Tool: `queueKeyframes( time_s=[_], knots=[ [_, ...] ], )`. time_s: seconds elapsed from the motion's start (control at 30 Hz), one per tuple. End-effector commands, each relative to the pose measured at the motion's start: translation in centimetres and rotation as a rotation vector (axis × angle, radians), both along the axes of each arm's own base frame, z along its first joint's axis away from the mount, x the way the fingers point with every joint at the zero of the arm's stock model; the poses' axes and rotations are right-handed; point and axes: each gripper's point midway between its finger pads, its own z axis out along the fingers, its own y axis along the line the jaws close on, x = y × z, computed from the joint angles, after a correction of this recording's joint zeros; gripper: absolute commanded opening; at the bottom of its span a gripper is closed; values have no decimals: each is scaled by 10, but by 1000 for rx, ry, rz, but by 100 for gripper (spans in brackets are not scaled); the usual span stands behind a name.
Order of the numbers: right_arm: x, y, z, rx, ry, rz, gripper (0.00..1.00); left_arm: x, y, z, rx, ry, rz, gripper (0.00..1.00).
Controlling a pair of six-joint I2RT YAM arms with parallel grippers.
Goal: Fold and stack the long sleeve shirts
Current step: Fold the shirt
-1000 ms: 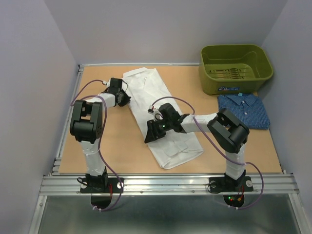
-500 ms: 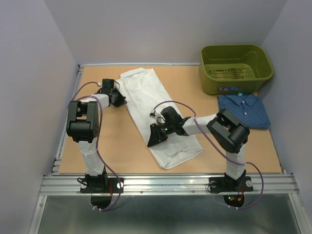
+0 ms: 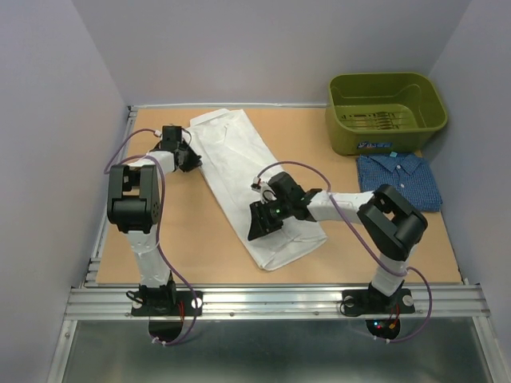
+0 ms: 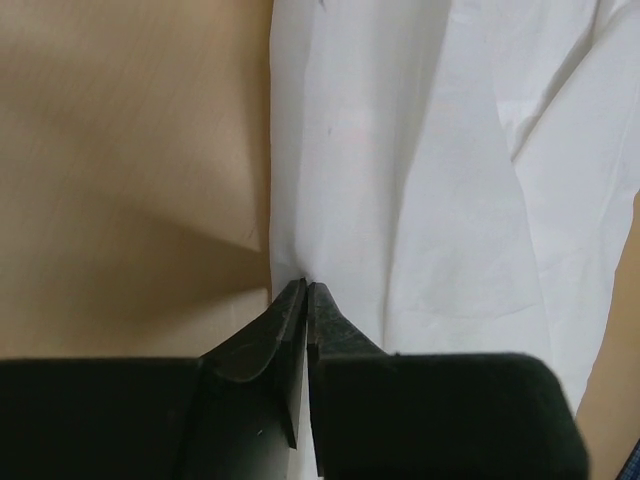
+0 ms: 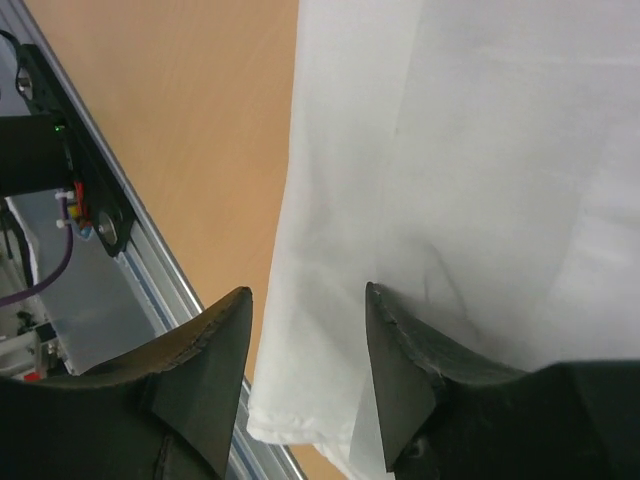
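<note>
Lying diagonally on the table (image 3: 200,239), far-left to near-right: white shirt (image 3: 239,167), spread out long and flat. At its left edge near the far end sits the left gripper (image 4: 305,292), fingers pressed together and pinching the cloth edge, with the fabric puckering at the tips. Further down the same edge, toward the near end, is the right gripper (image 5: 307,292), fingers spread. One finger is over cloth, the other over the edge line by bare table. Can't tell if they touch the cloth.

Count: two shirts, one bin, two arms.

The bin (image 3: 387,112) is olive green, in the far-right corner. The blue shirt (image 3: 399,179) is folded, collar toward the bin, just in front of it and well apart from the white shirt. The right arm (image 3: 343,206) reaches across the white shirt's near half.
</note>
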Motion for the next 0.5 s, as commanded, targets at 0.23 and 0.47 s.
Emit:
queueKeyframes(
  time_s=[0.23,0.47],
  knots=[
    [35,-56,35,-217,-289,-196,64,-39,4,73,61,-111,17,76],
    [53,-111,32,-351,-312,-387,66,-90,-54,85,158,-106,-81,92]
  ],
)
